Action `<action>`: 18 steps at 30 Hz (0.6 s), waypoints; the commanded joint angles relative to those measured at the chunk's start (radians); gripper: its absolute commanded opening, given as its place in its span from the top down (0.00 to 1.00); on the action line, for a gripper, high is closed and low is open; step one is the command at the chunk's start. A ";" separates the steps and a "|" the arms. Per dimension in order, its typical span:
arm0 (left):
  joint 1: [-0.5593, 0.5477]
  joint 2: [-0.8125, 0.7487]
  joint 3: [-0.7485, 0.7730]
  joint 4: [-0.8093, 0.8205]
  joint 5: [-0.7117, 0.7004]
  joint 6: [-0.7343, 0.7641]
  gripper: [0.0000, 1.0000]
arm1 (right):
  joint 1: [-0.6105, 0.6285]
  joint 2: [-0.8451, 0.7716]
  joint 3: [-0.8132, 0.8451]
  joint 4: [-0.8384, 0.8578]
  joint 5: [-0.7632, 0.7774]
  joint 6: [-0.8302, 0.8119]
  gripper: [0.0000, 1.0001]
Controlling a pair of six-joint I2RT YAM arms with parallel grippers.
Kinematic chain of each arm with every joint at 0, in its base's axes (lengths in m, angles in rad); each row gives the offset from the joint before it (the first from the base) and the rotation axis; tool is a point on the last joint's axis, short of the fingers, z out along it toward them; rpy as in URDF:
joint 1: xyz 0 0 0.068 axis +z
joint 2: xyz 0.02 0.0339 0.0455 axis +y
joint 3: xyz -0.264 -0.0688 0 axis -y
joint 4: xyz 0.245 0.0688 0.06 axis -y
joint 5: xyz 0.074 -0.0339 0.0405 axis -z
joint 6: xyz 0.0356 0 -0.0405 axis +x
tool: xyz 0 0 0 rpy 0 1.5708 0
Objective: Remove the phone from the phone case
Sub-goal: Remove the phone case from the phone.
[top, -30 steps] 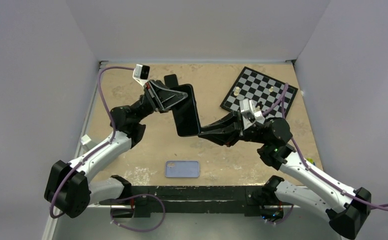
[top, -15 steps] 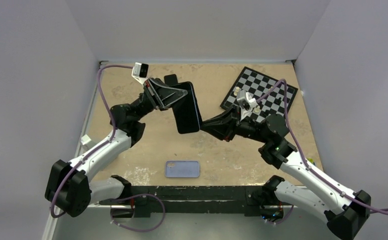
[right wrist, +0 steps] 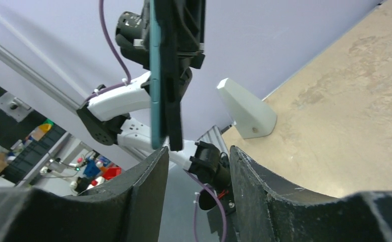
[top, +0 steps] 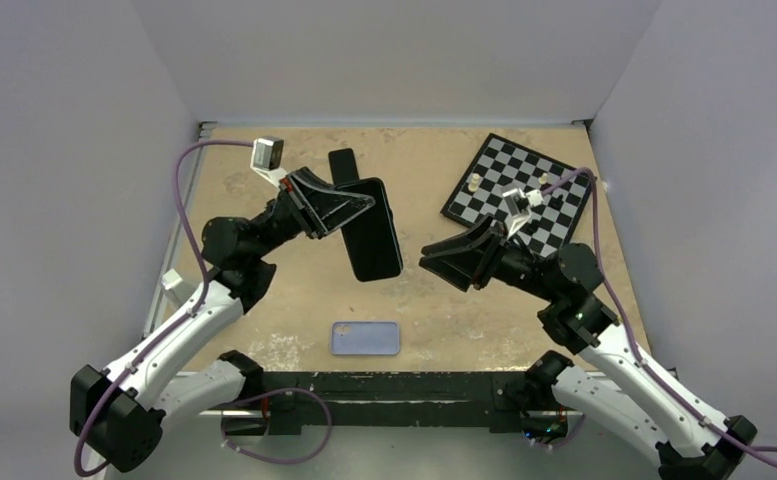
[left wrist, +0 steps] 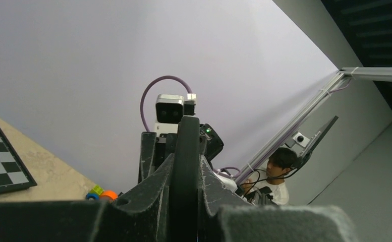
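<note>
chessboard (top: 509, 165) (far right), spare black phone (top: 340, 162), tan table (top: 294, 300)

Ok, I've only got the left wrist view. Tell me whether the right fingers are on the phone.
Observer: No. From the top, the right fingers are open beside the phone, with a gap between them.
Operator: Give me the phone case's location.
Observer: The phone case is still on the held phone.
Operator: Report anything else close to the held phone.
Observer: A second black phone lies on the table just beyond it.
</note>
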 commanded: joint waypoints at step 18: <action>-0.002 -0.008 0.021 -0.037 -0.055 0.034 1.00 | 0.099 0.124 -0.041 0.326 -0.048 0.099 0.76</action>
